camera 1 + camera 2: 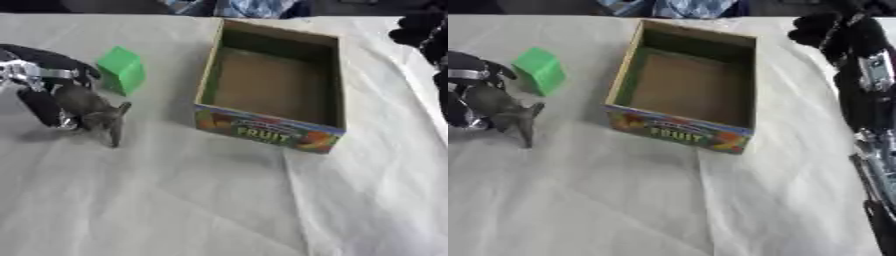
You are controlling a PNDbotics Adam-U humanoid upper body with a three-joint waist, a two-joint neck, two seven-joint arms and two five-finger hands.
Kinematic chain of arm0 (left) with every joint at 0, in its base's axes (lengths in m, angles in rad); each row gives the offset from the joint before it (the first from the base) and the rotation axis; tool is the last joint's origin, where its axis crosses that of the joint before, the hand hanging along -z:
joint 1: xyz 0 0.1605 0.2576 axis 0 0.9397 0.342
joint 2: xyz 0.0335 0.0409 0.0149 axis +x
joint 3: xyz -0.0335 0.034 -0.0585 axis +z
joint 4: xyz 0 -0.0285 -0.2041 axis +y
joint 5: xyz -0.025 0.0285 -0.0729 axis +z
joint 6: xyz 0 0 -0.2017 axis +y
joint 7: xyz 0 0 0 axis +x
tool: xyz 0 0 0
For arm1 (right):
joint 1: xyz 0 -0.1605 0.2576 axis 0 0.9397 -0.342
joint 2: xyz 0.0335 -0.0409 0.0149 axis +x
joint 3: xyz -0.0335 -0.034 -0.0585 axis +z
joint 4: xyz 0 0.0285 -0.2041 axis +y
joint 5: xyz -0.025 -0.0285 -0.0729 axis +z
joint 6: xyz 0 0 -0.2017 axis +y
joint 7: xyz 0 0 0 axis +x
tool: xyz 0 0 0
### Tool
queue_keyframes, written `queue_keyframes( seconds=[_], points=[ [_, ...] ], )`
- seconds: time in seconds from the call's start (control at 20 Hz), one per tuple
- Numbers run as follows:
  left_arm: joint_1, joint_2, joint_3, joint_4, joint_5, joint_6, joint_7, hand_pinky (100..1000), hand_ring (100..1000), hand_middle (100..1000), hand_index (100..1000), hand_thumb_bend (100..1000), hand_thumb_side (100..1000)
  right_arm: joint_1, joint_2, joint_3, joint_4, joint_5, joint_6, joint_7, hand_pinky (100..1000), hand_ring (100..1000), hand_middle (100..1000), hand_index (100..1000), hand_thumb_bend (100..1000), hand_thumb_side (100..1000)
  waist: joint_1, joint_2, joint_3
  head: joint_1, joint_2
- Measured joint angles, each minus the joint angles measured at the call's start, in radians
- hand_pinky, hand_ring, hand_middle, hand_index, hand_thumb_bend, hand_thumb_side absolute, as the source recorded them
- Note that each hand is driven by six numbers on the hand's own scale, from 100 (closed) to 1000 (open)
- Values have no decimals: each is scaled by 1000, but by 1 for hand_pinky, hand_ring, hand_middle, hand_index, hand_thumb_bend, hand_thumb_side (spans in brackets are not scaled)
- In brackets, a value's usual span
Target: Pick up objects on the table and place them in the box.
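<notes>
Item: grey shark-shaped toy (94, 114), tail toward the open cardboard fruit box (273, 85). It is clasped in the curled fingers of the left robot hand (39, 85). The box lies to that hand's right; a green block (122, 70) sits just beyond it. The right robot hand (833, 30) is seen farther off, state indiscernible.

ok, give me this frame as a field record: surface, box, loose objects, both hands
surface: table under a white cloth
box: open cardboard box with FRUIT print on its near wall, nothing inside
green block: on the cloth, left of the box, apart from it
grey toy: at the left hand, tail toward the box
left hand: at the grey toy, fingers curled on it
right hand: far right, beyond the box; fingers unclear
</notes>
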Motion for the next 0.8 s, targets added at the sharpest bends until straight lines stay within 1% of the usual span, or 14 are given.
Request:
queue_keyframes(
  seconds=[0.15, 0.3, 0.4, 0.55, 0.65, 0.8],
  points=[
    [0, -2, 0, -7, -6, 8, -1, 307, 521, 1000, 511, 208, 181, 0, 5, 0, 0, 0, 0, 0, 812, 737, 709, 967, 391, 1000, 0, 0, 0, 0, 0],
    [0, -2, 2, -13, -11, 18, 0, 208, 434, 1000, 424, 120, 165, 0, 6, 0, 0, 0, 1, 0, 811, 737, 709, 968, 392, 1000, 0, 0, 0, -1, 0],
    [0, -2, 6, -17, -12, 32, 0, 167, 387, 1000, 372, 100, 145, 0, 6, 0, 0, 0, 2, 1, 812, 737, 708, 968, 391, 1000, -1, 0, 0, -1, 0],
    [0, -2, 11, -24, -13, 57, 0, 126, 334, 1000, 320, 100, 110, 1, 6, 0, 0, 0, 3, 1, 812, 737, 708, 969, 391, 1000, -2, 0, 1, -1, 0],
    [0, -2, 11, -29, -12, 72, 0, 108, 316, 1000, 301, 100, 100, 1, 6, 0, 0, 0, 3, 2, 812, 738, 708, 969, 391, 1000, -2, 0, 1, -1, 0],
    [0, -2, 11, -36, -10, 91, 0, 106, 315, 1000, 299, 119, 100, 1, 6, 0, 0, 0, 4, 2, 812, 738, 708, 968, 391, 1000, -3, 0, 2, -1, 0]
  ],
)
